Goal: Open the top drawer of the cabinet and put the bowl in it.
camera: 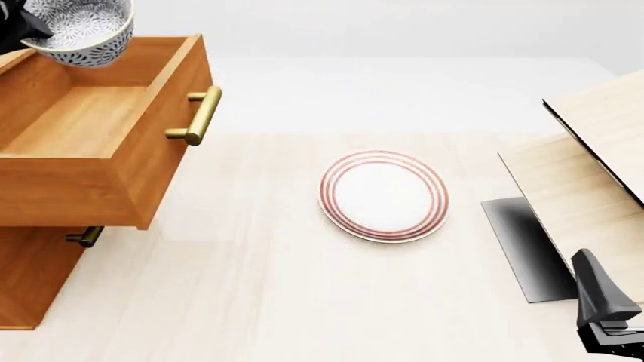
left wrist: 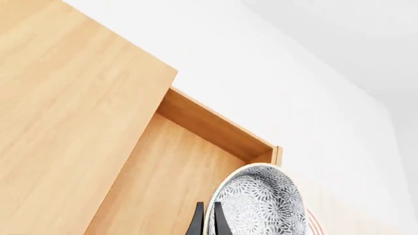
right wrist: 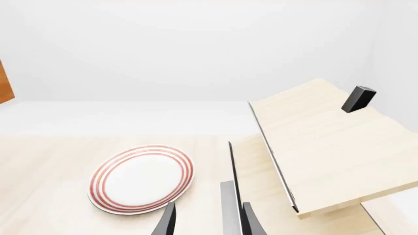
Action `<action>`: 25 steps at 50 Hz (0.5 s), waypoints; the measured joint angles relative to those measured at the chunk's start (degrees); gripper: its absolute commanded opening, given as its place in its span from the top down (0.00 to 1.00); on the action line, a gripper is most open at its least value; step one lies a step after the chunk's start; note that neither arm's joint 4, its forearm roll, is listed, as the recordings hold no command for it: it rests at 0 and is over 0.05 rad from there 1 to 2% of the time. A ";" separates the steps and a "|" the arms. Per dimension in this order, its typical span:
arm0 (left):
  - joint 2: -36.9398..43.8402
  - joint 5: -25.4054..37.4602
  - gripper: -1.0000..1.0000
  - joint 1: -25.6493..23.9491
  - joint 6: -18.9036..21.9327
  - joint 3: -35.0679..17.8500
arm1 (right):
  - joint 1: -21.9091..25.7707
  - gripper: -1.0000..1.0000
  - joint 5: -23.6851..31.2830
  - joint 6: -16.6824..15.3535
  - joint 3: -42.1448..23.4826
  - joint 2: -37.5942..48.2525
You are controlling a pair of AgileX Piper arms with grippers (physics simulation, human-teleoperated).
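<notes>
The pale wooden worktop (camera: 252, 249) carried everything. At its left stood the orange-brown wooden cabinet (camera: 35, 271), whose top drawer (camera: 90, 143), a box with a brass bar handle (camera: 199, 115), was pulled well out, its floor bare wood. A pale light-wood structure (camera: 584, 181) with slanted panels stood at the right edge. A flat white plate with red rings (camera: 384, 195) lay on the worktop between cabinet and structure, apart from both. The small deep round bowl with dense blue-grey speckles (camera: 89, 26) hung in the air above the open drawer's back part, not touching it. The left claw (left wrist: 206, 220) pinched the bowl's rim (left wrist: 216, 205), one dark finger on each side. The right claw (right wrist: 207, 220) hung low near the light-wood structure, its fingers (right wrist: 166, 221) spread apart and holding nothing.
</notes>
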 measured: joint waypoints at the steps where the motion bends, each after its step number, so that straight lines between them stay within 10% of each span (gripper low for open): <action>1: 0.05 -0.17 1.00 0.17 -0.11 0.18 | 0.00 0.00 0.00 0.00 0.00 0.00; 25: 3.35 -4.41 1.00 3.27 -1.48 3.39 | 0.00 0.00 0.00 0.00 0.00 0.00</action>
